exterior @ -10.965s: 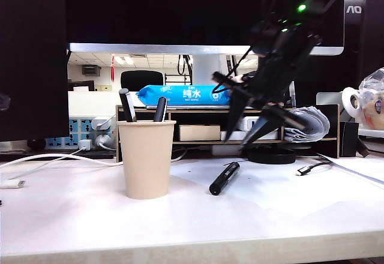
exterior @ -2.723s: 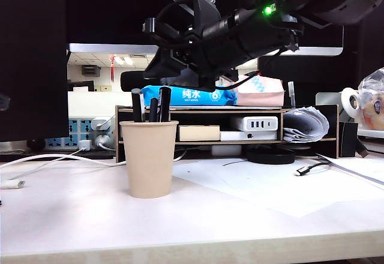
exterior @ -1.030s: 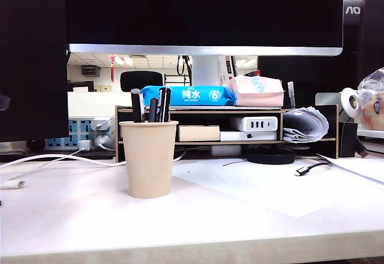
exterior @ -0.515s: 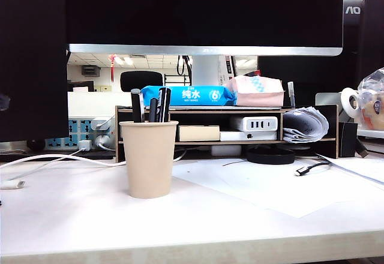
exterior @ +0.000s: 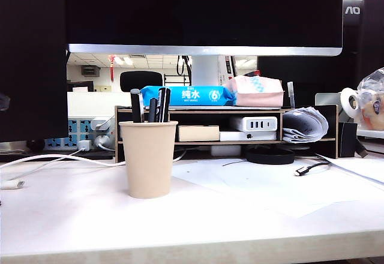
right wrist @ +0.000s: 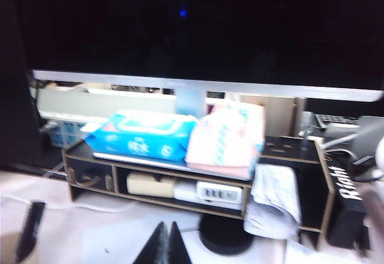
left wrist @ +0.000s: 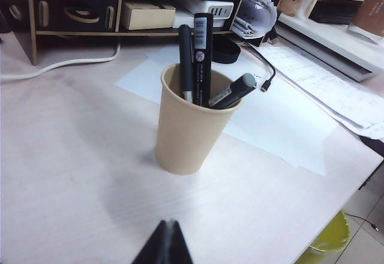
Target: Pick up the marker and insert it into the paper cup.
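The beige paper cup (exterior: 148, 162) stands upright on the white table, left of centre. Three pens stick out of it. The slim all-black marker (exterior: 153, 109) stands beside a grey-capped one (exterior: 137, 104) and a thicker labelled one (exterior: 164, 103). In the left wrist view the marker (left wrist: 186, 60) leans on the inner wall of the cup (left wrist: 191, 135). My left gripper (left wrist: 168, 224) is shut and empty, over bare table short of the cup. My right gripper (right wrist: 168, 227) is shut and empty, facing the shelf. Neither arm shows in the exterior view.
Behind the cup is a black desk shelf (exterior: 198, 110) with a blue wipes pack (exterior: 189, 95) and a pink tissue pack (exterior: 258, 91), under a large monitor (exterior: 204, 12). A paper sheet (exterior: 264, 186), a USB cable (exterior: 309, 168) and a white cable (exterior: 54, 157) lie on the table.
The marker that earlier lay on the paper sheet now stands in the cup. The arm that hung over the cup has left the exterior view. Nothing differs over the last second.
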You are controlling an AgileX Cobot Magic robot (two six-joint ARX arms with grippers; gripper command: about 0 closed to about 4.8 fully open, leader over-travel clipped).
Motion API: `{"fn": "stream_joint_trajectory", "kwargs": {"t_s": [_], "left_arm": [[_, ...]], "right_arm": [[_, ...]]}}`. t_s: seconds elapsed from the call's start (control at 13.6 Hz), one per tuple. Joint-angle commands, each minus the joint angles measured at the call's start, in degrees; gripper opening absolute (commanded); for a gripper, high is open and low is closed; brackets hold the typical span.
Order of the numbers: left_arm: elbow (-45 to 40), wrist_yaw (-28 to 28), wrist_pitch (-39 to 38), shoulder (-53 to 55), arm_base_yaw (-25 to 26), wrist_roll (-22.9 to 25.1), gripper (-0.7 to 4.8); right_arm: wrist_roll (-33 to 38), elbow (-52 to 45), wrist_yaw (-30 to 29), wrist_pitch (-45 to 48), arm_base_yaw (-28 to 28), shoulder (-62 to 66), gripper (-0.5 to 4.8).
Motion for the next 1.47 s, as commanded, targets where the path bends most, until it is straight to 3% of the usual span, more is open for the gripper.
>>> {"fn": "stream_joint_trajectory", "kwargs": {"t_s": [0.07, 0.22, 0.52, 0.96, 1.47], "left_arm": [[-0.13, 0.00, -0.63, 0.02, -0.02, 0.04, -0.05], [-0.13, 0.00, -0.63, 0.02, -0.02, 0.04, -0.05], [-0.13, 0.00, -0.61, 0.02, -0.02, 0.07, -0.05], [-0.13, 0.00, -0.63, 0.02, -0.02, 0.04, -0.05], [-0.13, 0.02, -0.63, 0.02, -0.02, 0.04, -0.05]], "right_arm": [[0.72, 0.13, -2.08, -7.96, -8.66, -0.22, -0.01], [0.68, 0.07, -1.16, -13.25, -12.31, -0.31, 0.00], [4.52, -9.97, 1.62, -11.41, -14.53, -5.44, 0.00], [8.92, -21.62, 1.55, -5.25, -14.47, -11.28, 0.00], [9.22, -23.08, 2.10, -3.23, -12.83, -11.28, 0.00]]}}
